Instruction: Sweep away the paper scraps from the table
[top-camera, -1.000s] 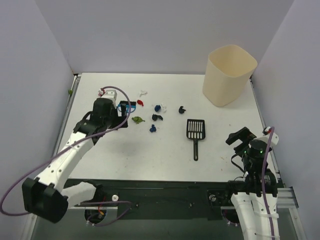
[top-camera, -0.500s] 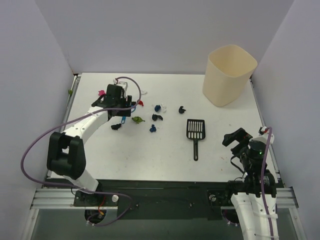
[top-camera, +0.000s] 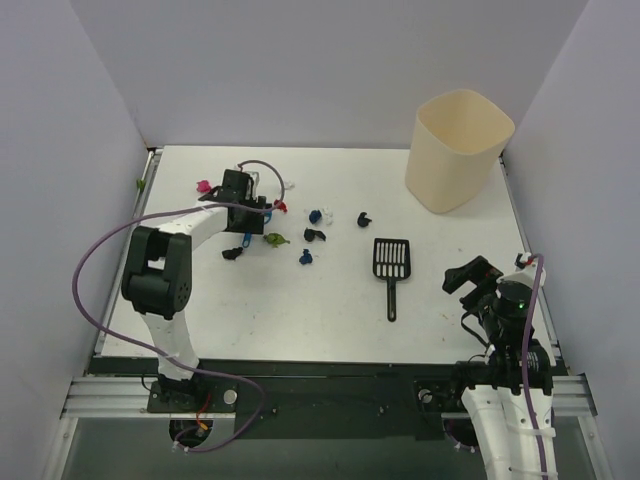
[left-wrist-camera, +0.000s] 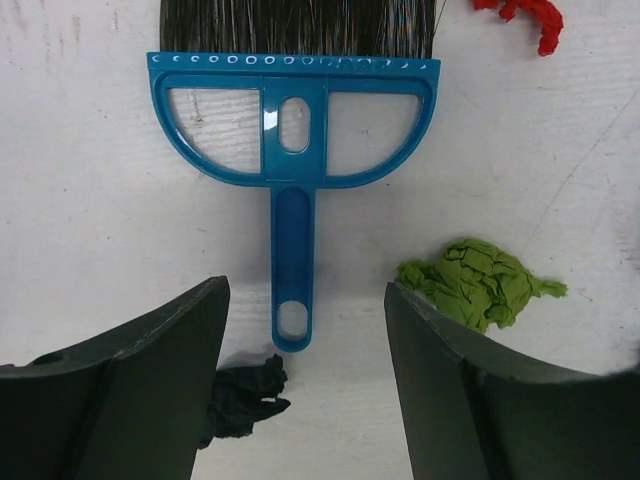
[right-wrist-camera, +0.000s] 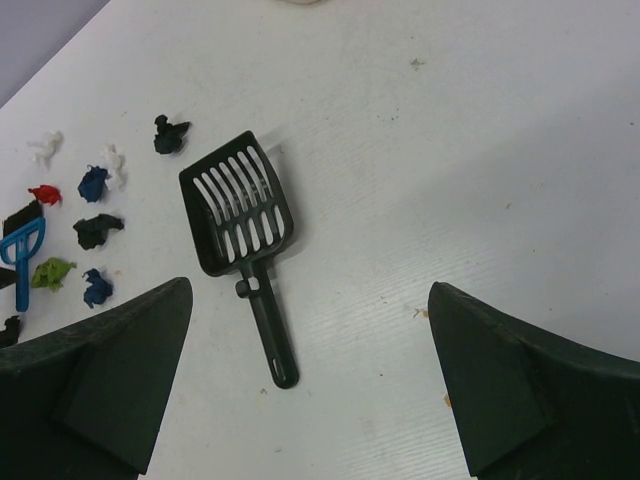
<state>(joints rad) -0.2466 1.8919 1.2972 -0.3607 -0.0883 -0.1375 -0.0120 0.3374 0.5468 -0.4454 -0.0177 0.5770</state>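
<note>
We see the left gripper (left-wrist-camera: 305, 300) spread wide, the handle of the blue brush (left-wrist-camera: 295, 130) lying between its jaws, untouched. The paper scraps (top-camera: 275, 239) lie scattered on the table (top-camera: 330, 300) around the brush. The right gripper (right-wrist-camera: 310, 290) gapes empty to the right of the black scoop (right-wrist-camera: 240, 215).

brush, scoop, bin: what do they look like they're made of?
Brush: glossy blue plastic, going by the highlights along its one-piece openwork frame. Its bristles are dark fine fibres, probably synthetic.
Scoop: black plastic, duller sheen, slots and handle moulded in one piece.
Bin: cream, smooth, thin-walled with rounded corners, probably plastic.
</note>
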